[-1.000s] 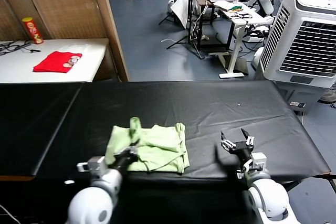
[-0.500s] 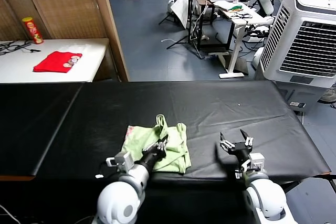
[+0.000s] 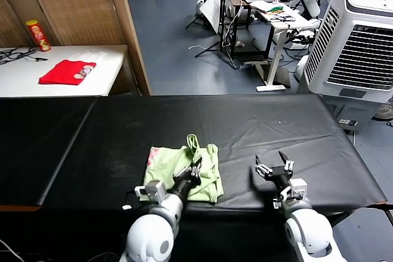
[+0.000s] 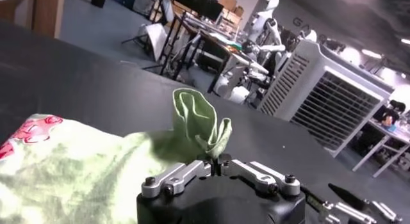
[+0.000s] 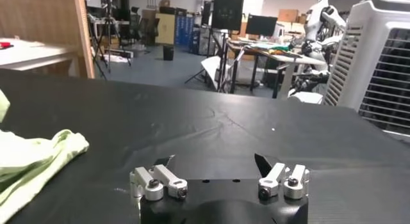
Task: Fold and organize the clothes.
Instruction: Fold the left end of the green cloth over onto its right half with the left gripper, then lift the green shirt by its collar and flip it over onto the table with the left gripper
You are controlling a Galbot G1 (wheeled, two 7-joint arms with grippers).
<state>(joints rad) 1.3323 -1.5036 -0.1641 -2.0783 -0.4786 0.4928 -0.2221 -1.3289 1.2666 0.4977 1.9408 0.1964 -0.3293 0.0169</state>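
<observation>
Pale light-green thin short-sleeved shirt lay part-folded near the front edge of the black cloth-covered worktop, floral patch at its left end, one fabric ridge standing up. Left tool was raised above the shirt's right-front part; couldn't tell whether its fingers were pinching cloth or released. To do the fold well: let go only once the layer lies flat, lift straight off, avoid dragging the ridge. Right tool hung apart to the right, jaws spread, empty.
</observation>
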